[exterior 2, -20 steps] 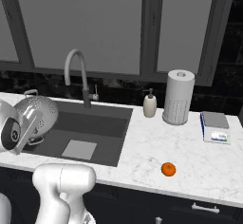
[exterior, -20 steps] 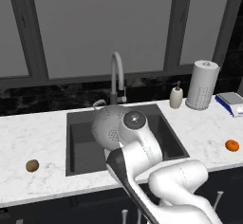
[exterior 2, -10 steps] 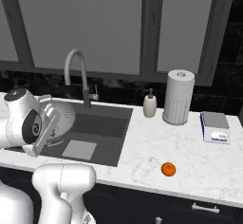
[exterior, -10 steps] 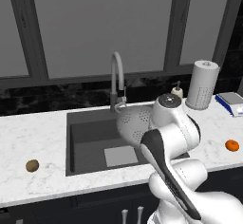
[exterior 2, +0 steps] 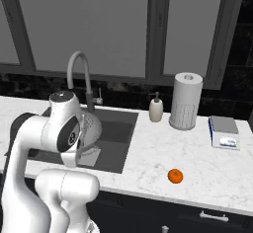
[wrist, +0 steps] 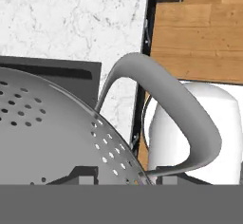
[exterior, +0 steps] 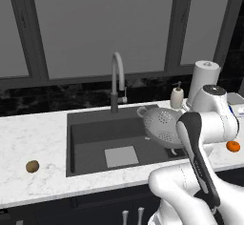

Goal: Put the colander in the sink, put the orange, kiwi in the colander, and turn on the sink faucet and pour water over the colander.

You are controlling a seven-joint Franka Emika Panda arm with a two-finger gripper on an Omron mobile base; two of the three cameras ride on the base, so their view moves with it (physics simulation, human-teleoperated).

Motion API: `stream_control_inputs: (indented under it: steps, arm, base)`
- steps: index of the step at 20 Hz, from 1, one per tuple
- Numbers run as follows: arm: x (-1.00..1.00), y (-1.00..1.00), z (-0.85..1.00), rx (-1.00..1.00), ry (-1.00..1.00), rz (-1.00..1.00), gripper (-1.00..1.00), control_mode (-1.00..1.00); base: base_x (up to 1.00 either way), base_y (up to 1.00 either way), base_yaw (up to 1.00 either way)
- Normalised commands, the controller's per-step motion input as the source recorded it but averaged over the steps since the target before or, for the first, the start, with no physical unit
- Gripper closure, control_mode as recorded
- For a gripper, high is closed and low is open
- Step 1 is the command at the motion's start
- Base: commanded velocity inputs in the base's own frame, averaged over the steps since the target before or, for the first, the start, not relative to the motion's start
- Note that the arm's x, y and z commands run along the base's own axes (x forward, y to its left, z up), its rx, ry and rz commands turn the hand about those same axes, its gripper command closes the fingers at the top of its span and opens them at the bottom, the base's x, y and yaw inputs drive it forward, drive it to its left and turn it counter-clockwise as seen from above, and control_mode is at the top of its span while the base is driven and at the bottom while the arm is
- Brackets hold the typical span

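The silver pierced colander (exterior: 161, 123) hangs tipped on its side above the right part of the dark sink (exterior: 90, 134), by the sink's right wall. My gripper (wrist: 124, 179) is shut on its rim near one loop handle (wrist: 167, 105); the holed bowl wall (wrist: 52, 128) lies close before the hand camera. My white arm covers part of the colander (exterior 2: 93, 126) in the right base view. The brown kiwi (exterior: 32, 166) lies on the counter left of the sink. To the sink's right, the orange (exterior: 233, 146) (exterior 2: 175, 175) rests on the marble. The gooseneck sink faucet (exterior: 116, 78) (exterior 2: 80, 74) stands behind the basin.
A white soap dispenser (exterior 2: 156, 108), a paper towel roll (exterior 2: 186, 101) and a small kitchen scale stand on the counter right of the sink. My own arm (exterior: 200, 143) rises in front of the sink's right edge. Dark windows line the back wall.
The arm has swung the colander from the left side of the sink across to its right side. Kiwi and orange have stayed put.
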Motion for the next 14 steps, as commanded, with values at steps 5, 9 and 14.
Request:
stream_control_inputs:
  steps: [5, 9, 14]
  arm:
    - [0.22, -0.37, -0.16, 0.00, -0.08, 0.38, 1.00, -1.00]
    - [0.71, 0.00, -0.26, 0.00, -0.12, 0.38, 1.00, -1.00]
    - [0.77, 0.00, -0.21, 0.00, -0.02, 0.34, 1.00, -1.00]
  base:
    - [0.00, 0.00, 0.00]
    - [0.00, 0.00, 0.00]
    - [0.00, 0.00, 0.00]
